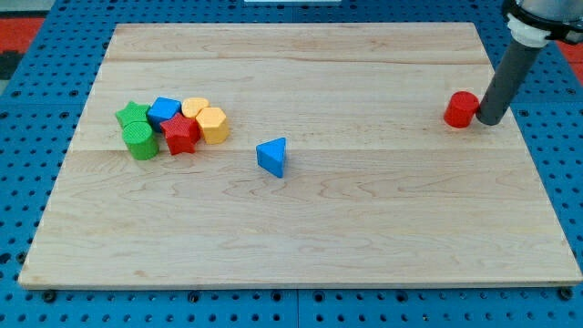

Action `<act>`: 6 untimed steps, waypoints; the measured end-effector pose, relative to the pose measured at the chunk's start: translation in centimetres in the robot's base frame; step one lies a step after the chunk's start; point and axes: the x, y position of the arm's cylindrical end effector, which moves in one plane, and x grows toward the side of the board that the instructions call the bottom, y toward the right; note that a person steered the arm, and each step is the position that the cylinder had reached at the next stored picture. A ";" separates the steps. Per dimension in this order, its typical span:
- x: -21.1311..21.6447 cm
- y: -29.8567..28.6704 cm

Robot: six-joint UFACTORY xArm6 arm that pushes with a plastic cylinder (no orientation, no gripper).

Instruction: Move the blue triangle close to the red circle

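Observation:
The blue triangle (272, 156) lies near the middle of the wooden board (301, 228), a little to the view's left. The red circle (462, 109) stands at the view's right, in the upper part of the board. My tip (489, 121) rests on the board just to the right of the red circle, touching it or nearly so. The blue triangle is far to the left of both.
A cluster of blocks sits at the view's left: a green star (132, 115), a green cylinder (140, 140), a blue block (165, 111), a red star (180, 134), a yellow block (195, 107) and another yellow block (213, 124).

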 end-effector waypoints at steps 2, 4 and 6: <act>11.4 -7.0; 11.2 -23.4; 9.1 -27.0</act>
